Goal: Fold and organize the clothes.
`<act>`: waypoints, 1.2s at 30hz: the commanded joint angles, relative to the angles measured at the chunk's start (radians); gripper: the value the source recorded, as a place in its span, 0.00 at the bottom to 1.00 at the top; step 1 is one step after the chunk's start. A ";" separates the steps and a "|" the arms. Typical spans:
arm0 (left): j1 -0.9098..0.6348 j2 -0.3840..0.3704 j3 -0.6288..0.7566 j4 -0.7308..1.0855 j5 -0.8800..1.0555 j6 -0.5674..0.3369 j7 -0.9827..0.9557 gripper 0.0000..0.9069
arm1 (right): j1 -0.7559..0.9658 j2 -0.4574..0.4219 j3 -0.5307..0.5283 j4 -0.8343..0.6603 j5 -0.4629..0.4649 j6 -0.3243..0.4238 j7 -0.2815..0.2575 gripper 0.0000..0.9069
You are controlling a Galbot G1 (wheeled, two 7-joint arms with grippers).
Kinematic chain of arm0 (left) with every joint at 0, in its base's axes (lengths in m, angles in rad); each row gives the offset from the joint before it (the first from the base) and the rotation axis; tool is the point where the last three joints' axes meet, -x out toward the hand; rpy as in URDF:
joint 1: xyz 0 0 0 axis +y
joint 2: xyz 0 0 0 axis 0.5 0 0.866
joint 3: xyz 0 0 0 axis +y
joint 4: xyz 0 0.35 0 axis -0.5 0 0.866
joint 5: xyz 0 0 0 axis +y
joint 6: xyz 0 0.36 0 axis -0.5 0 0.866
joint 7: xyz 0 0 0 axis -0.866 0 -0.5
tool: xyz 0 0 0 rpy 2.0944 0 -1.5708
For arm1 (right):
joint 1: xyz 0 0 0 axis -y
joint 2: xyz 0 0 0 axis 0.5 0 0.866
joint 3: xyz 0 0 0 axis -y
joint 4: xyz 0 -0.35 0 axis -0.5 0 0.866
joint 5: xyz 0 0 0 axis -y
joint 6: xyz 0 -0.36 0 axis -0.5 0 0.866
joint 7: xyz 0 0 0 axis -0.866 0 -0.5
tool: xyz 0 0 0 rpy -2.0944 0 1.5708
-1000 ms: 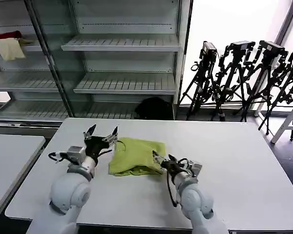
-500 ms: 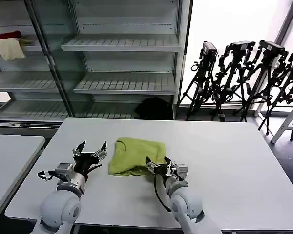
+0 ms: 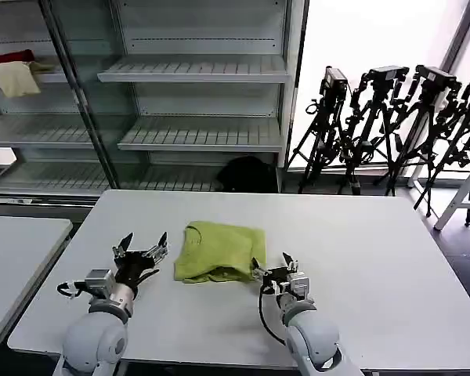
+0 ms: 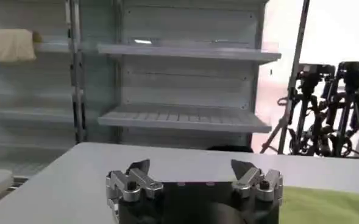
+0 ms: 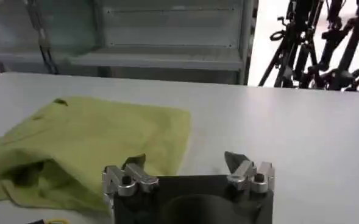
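Filling the back of the room, tall metal shelving (image 3: 196, 78) with slatted shelves, a cream cloth (image 3: 16, 78) and a red cloth (image 3: 9, 57) lying on an upper shelf at the far left. Standing by the bright window at the right, a cluster of black tripods (image 3: 392, 125). Spreading across the foreground, a white table (image 3: 392, 266), with a second white table (image 3: 16, 251) alongside at the left. Lying near the middle of the main table, somewhat toward the left, a lime-green T-shirt (image 3: 219, 251), folded into a rough rectangle, its near edge bunched and showing loose layers in the right wrist view (image 5: 81, 146). Hovering just left of the shirt and apart from it, the left tool (image 3: 142, 244), fingers spread wide with nothing between them, the same open gap plain in the left wrist view (image 4: 194, 173), a strip of green cloth visible beside it there. Sitting at the shirt's near right corner, the right tool (image 3: 273, 265), fingers parted and empty; from the right wrist view (image 5: 185, 165), one fingertip close over the cloth's edge and the other over bare table, contact with the fabric impossible to tell.
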 commanded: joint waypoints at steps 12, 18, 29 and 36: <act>0.032 -0.009 -0.012 -0.015 0.012 -0.013 0.005 1.00 | 0.026 0.002 -0.022 -0.049 0.231 -0.003 -0.010 0.24; 0.035 -0.015 -0.009 -0.010 0.020 -0.018 0.007 1.00 | 0.020 -0.011 -0.007 -0.030 0.275 -0.003 -0.003 0.00; 0.037 -0.020 -0.008 -0.011 0.030 -0.018 0.006 1.00 | 0.024 -0.023 0.024 -0.013 0.335 -0.001 0.019 0.00; 0.047 -0.024 -0.007 -0.007 0.035 -0.025 0.007 1.00 | 0.027 -0.048 0.058 0.011 0.360 0.000 0.028 0.00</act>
